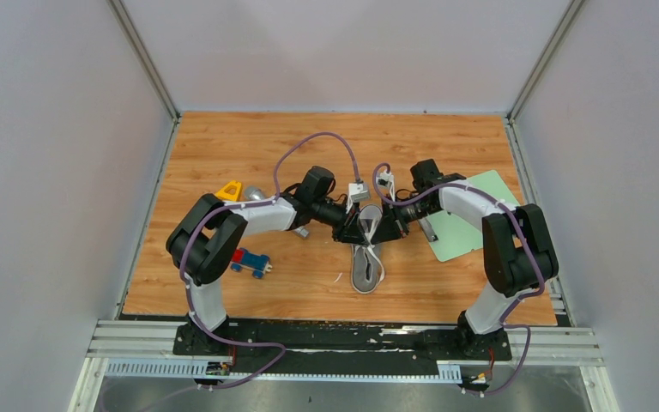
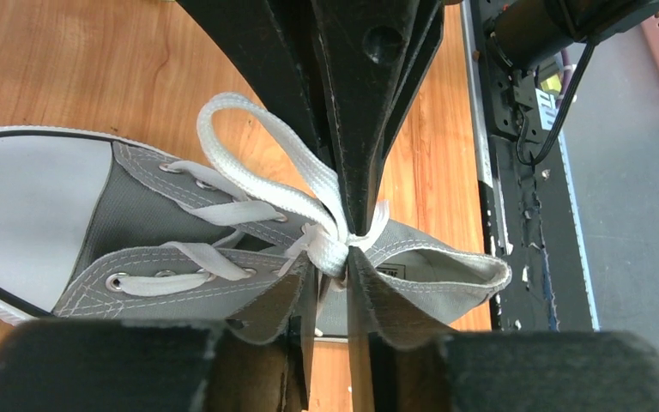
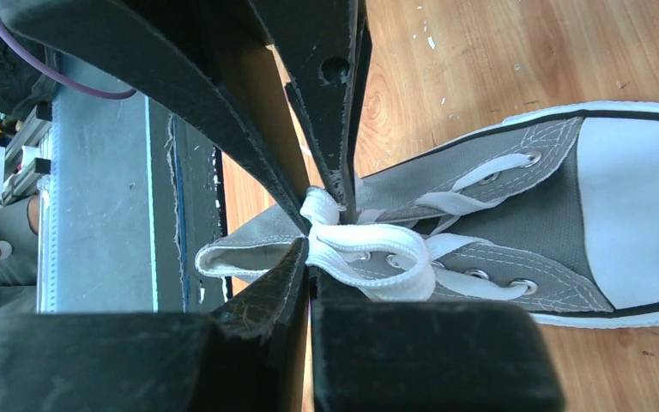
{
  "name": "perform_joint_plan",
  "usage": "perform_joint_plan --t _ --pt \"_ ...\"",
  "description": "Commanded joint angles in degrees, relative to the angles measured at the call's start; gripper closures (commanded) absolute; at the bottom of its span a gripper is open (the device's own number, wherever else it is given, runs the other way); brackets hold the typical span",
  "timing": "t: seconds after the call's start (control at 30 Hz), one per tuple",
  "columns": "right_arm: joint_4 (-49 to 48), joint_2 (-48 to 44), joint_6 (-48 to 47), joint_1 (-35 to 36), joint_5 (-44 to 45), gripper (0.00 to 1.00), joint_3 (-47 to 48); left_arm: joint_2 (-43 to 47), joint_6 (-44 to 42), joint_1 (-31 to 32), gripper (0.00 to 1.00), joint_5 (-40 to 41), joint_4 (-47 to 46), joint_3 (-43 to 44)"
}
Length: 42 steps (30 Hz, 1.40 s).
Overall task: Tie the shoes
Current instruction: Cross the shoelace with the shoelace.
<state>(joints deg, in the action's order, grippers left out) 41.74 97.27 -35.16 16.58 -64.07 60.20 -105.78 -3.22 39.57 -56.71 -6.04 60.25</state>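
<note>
Although both grippers met over the shoe [image 1: 365, 275], which lay mid-table [image 1: 309, 146] with its toe toward the far edge, the bow was judged unfinished: only 1 loop [image 2: 305, 172] stood clear of the knot [image 2: 330, 251]. The right gripper [image 3: 311, 262] had its fingers clenched tight at the knot; lace between them could not be confirmed. The left gripper [image 2: 330, 283] had its fingers slightly parted there, grasp undetermined. Risks noted: a pull on the wrong strand could draw the loop through; the unrestrained shoe could drag; the crowded fingertips could collide.
</note>
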Motion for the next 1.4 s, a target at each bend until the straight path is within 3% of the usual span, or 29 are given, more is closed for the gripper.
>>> perform_joint_plan --t 0.0,0.2,0.53,0.87,1.2,1.37 --pt "0.6 -0.7 0.5 0.1 -1.7 0.98 2.2 2.9 0.9 0.2 0.72 -0.8 -3.1 0.0" --pt "0.5 -0.5 0.6 0.1 -1.0 0.98 2.7 2.4 -0.3 0.2 0.67 -1.7 -1.7 0.9" --pt "0.6 0.1 0.7 0.1 -1.4 0.98 2.4 3.6 -5.5 0.2 0.88 0.0 1.8 1.5" --pt "0.7 0.6 2.2 0.2 -4.1 0.98 1.4 4.3 2.3 0.2 1.00 2.3 -11.0 -4.3" --pt "1.0 4.5 3.8 1.2 -8.1 0.98 1.3 2.4 13.9 0.2 1.00 7.8 -29.3 -11.3" --pt "0.3 4.8 5.4 1.2 -9.4 0.98 0.4 1.9 17.5 0.2 1.00 10.8 -33.6 -13.7"
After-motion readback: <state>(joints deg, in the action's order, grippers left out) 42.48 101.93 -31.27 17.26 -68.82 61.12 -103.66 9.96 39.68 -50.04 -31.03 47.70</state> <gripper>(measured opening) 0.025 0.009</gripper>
